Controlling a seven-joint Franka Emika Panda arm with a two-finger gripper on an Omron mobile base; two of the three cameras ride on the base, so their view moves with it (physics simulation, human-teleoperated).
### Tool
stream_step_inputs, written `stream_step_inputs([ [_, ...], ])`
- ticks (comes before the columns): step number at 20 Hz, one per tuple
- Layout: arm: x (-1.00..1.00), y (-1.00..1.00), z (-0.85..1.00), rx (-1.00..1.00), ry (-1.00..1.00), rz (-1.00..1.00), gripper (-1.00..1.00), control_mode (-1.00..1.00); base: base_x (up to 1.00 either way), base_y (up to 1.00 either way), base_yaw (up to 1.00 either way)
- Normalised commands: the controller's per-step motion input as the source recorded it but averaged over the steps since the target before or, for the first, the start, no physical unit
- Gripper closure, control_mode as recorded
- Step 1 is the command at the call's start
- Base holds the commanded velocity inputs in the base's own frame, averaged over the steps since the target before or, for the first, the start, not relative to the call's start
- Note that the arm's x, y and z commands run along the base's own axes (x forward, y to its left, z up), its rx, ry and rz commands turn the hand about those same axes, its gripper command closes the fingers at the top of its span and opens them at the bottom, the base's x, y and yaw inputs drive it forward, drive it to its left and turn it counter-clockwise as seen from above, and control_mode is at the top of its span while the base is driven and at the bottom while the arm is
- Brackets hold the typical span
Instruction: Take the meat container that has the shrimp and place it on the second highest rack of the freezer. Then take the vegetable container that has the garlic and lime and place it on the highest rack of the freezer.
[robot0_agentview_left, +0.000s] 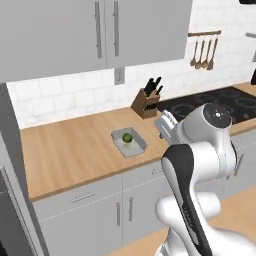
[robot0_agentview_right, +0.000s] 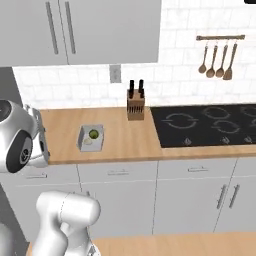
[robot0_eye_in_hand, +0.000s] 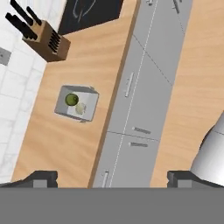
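Note:
The vegetable container (robot0_agentview_left: 136, 149) (robot0_agentview_right: 99, 138) (robot0_eye_in_hand: 89, 99), a small grey tray, sits on the wooden counter near its front edge. It holds the dark green lime (robot0_agentview_left: 127, 137) (robot0_agentview_right: 93, 134) (robot0_eye_in_hand: 71, 99) and the pale garlic (robot0_agentview_right: 88, 142) (robot0_eye_in_hand: 81, 108). My gripper (robot0_eye_in_hand: 113, 177) hangs high over the counter's front edge and the cabinet fronts, well apart from the tray. It is open, with nothing between its fingertips (robot0_eye_in_hand: 42, 178). The freezer's grey side (robot0_agentview_left: 9, 165) stands at the counter's left end, its inside hidden. The meat container and the shrimp are out of view.
A wooden knife block (robot0_agentview_left: 146, 100) (robot0_agentview_right: 135, 103) (robot0_eye_in_hand: 46, 40) stands by the wall, just left of the black cooktop (robot0_agentview_left: 220, 102) (robot0_agentview_right: 205, 122). Wooden utensils (robot0_agentview_right: 217, 57) hang on the tiled wall. Grey wall cabinets (robot0_agentview_left: 105, 30) overhang the counter, with drawers (robot0_eye_in_hand: 131, 83) below.

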Motion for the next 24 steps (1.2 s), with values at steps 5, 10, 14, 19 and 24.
stream_step_inputs([
  [5, 0.00, 0.00, 0.00, 0.00, 0.00, 0.00, -1.00, 1.00, 0.89, -0.50, 0.22],
  [10, 0.00, 0.00, 0.00, 0.00, 0.00, 0.00, -1.00, 1.00, 0.34, 0.00, 0.40],
  [14, 0.00, 0.00, 0.00, 0.00, 0.00, 0.00, -1.00, 1.00, -0.13, -0.02, 0.40],
  [19, 0.32, -0.16, -0.22, 0.00, 0.08, 0.10, -1.00, -1.00, 0.05, 0.00, 0.17],
  [24, 0.98, -0.68, -0.96, 0.00, 0.44, 0.26, -1.00, -1.00, 0.00, 0.00, 0.00],
])
